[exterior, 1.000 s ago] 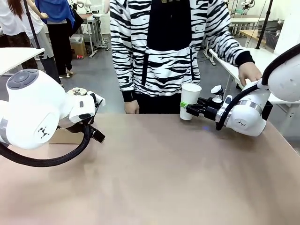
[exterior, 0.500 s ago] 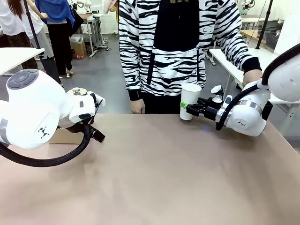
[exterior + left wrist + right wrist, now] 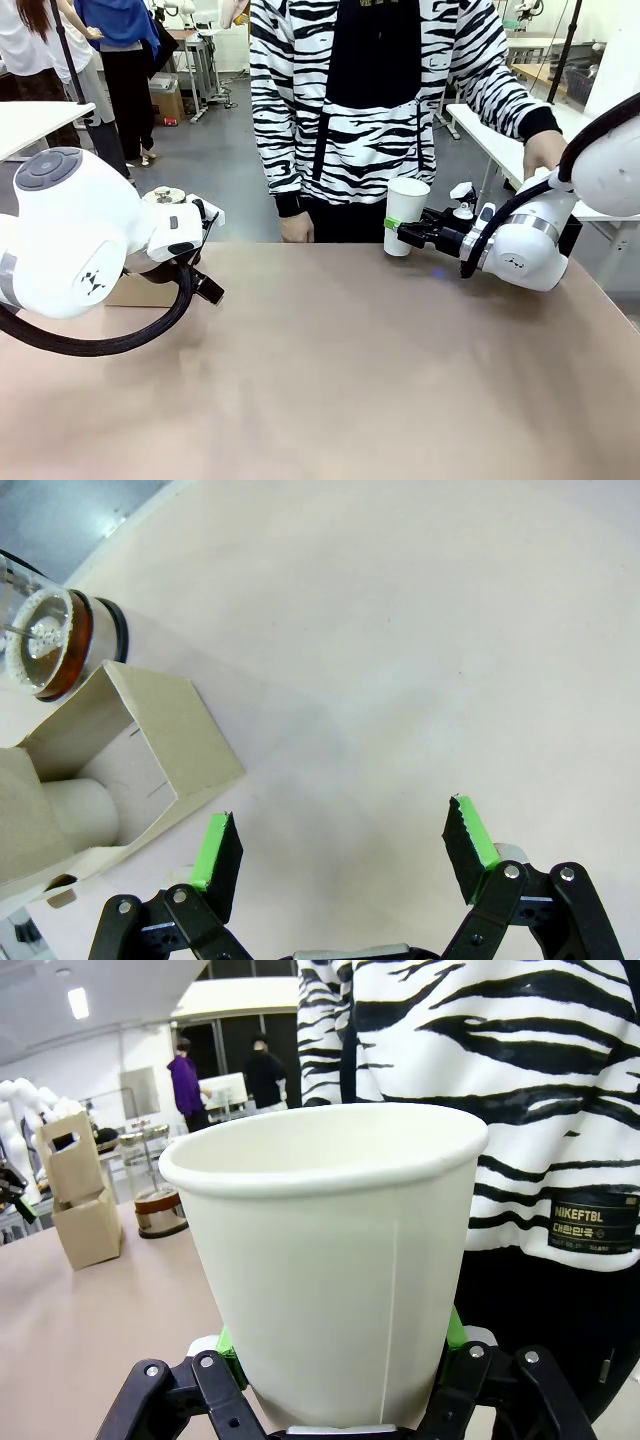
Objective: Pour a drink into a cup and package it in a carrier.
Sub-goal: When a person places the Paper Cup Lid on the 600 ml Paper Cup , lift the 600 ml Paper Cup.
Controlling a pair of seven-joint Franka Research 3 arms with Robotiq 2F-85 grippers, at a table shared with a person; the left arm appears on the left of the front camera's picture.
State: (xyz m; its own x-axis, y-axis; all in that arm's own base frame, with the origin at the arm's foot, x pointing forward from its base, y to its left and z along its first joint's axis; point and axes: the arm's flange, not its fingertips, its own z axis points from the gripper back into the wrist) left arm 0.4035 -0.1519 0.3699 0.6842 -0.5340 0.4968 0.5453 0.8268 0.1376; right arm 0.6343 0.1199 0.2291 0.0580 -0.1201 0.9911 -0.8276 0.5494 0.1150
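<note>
The right arm extends horizontally from the right side. Its gripper [image 3: 400,232] is clamped on the lower wall of the cup [image 3: 406,212], which stands upright and open-topped at the far edge of the table [image 3: 350,380], directly in front of the person. The left gripper [image 3: 345,845] points down toward the tabletop with fingers spread wide, beside the carrier [image 3: 150,750] at the left.

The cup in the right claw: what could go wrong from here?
1. The cup has no lid, and the right claw pinches it low on its paper wall; it might dent or tip when filled.
2. It is held close in front of the person, so a swing could hit them.
3. The open left claw hangs beside the carrier and may knock it.
</note>
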